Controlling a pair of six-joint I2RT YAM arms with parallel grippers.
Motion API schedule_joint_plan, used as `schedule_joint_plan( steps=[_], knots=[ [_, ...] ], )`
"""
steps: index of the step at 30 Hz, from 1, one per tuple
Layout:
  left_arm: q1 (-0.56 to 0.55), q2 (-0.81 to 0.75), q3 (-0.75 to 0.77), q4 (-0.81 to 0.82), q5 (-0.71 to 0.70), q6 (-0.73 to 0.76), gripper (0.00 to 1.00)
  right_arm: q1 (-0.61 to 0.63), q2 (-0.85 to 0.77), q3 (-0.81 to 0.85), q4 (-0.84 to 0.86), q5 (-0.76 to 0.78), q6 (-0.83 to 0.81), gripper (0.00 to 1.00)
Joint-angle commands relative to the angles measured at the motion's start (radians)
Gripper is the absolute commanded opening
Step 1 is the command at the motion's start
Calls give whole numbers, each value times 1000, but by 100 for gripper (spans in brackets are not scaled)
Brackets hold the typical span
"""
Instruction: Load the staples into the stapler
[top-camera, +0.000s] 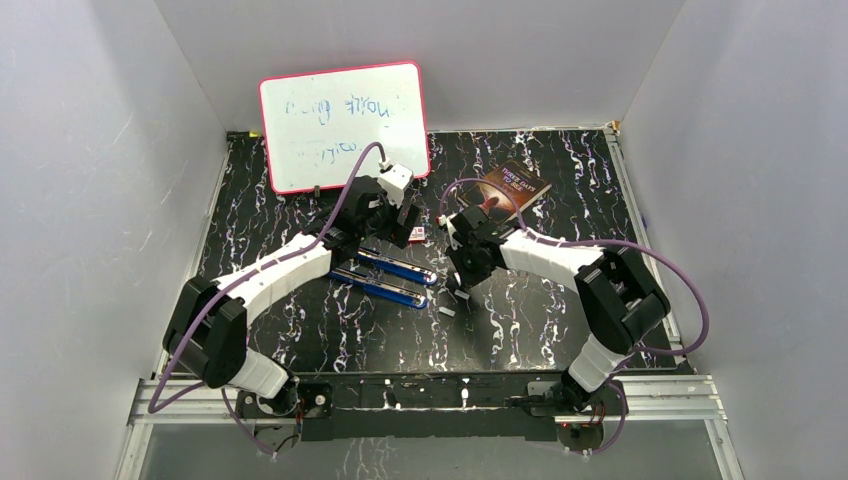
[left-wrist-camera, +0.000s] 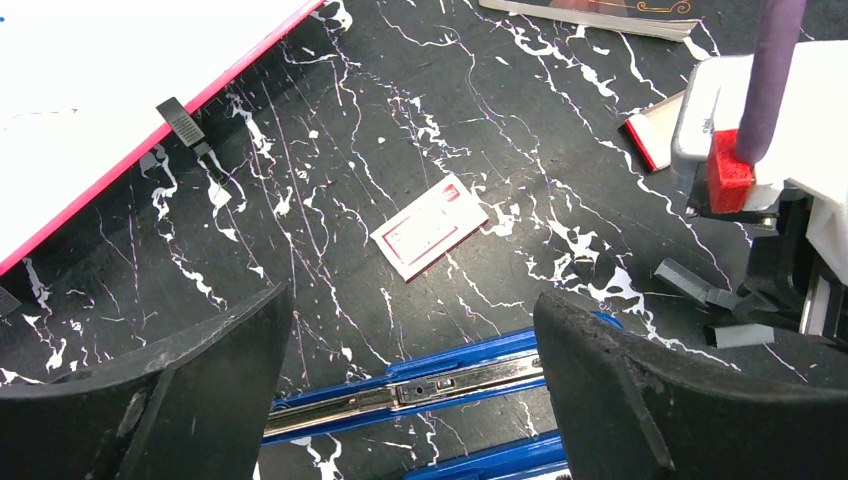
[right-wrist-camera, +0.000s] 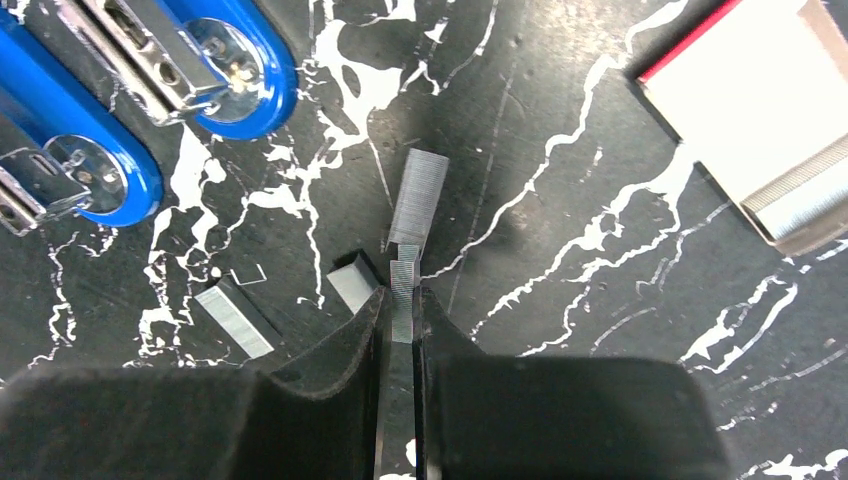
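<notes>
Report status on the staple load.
Left gripper open above the opened stapler. Right gripper shut on a staple strip, not yet at stapler. Loose strips lie nearby.

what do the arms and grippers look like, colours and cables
The left arm and right arm have white shells with black joints. A purple cable loops along each. The left gripper and right gripper have chunky matte black fingers.

Bright even light, soft shadows, sharp focus, glinting stapler (right-wrist-camera: 235, 75)
</notes>
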Motion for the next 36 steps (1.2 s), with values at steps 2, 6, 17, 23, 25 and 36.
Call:
schedule_joint_plan(
  steps=[2, 6, 17, 23, 25, 36],
  knots=[
    [0, -7, 34, -10, 6, 9, 89, 10, -49, 50, -39, 99, -14, 18],
    [-1, -6, 34, -11, 6, 10, 90, 12, -55, 54, -49, 143, -10, 18],
    [-1, -4, 36, -11, 7, 11, 90, 26, -37, 75, -105, 272, -3, 18],
    [-2, -4, 36, -13, 8, 11, 90, 34, -34, 79, -137, 342, 4, 18],
    [-1, -4, 36, -13, 8, 11, 90, 39, -31, 81, -148, 369, 7, 18],
    [-2, -8, 36, -13, 8, 11, 90, 101, 17, 78, -186, 533, 39, 19]
  ],
)
